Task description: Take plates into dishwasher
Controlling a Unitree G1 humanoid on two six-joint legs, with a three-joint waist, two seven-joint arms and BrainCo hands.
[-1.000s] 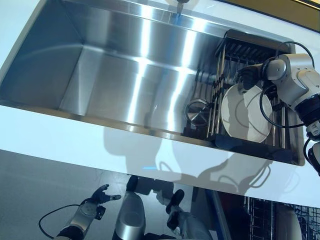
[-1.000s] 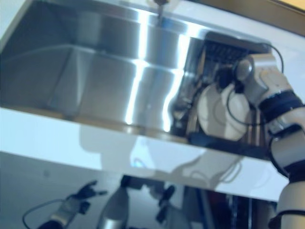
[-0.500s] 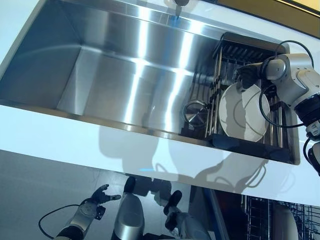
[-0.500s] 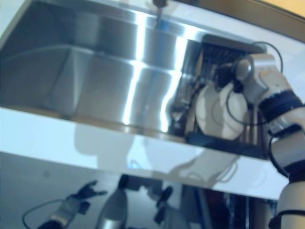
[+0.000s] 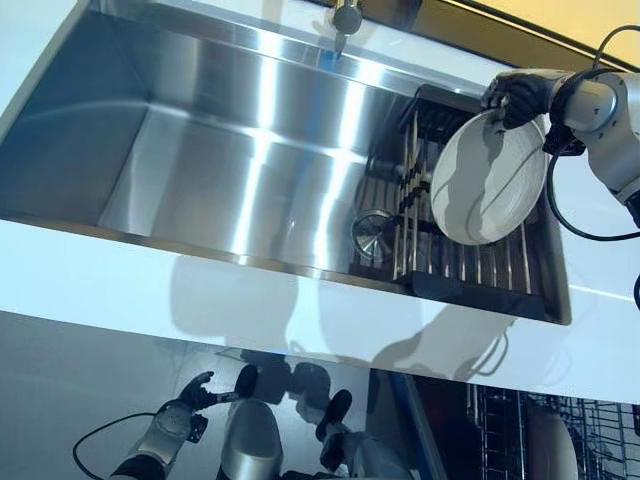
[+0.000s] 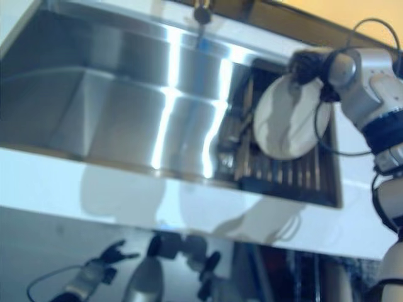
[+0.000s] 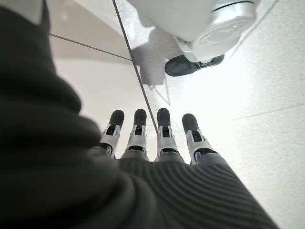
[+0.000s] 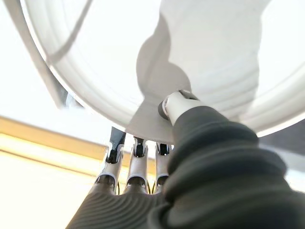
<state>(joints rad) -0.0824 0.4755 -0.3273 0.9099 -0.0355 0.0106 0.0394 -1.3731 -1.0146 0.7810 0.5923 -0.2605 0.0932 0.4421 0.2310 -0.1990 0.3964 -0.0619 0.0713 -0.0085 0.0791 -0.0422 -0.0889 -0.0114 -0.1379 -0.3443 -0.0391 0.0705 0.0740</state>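
Observation:
A white plate (image 5: 487, 178) hangs on edge above the black dish rack (image 5: 480, 272) at the right end of the steel sink (image 5: 200, 150). My right hand (image 5: 516, 96) is shut on the plate's top rim, thumb on its face and fingers behind it. The plate fills the right wrist view (image 8: 157, 52), pinched by that hand (image 8: 188, 121). My left hand (image 5: 180, 412) hangs low at the lower left, fingers relaxed and empty; it also shows in the left wrist view (image 7: 157, 133). The open dishwasher's wire rack (image 5: 530, 435) shows at the lower right below the counter.
A round metal strainer (image 5: 372, 228) lies on the sink floor beside the dish rack. The faucet spout (image 5: 346, 18) stands at the sink's back edge. A white counter edge (image 5: 300, 310) runs across in front of the sink.
My right hand has lifted the plate up out of the dish rack and toward the back. The whole picture has also shifted as the head moved. The left hand has not moved.

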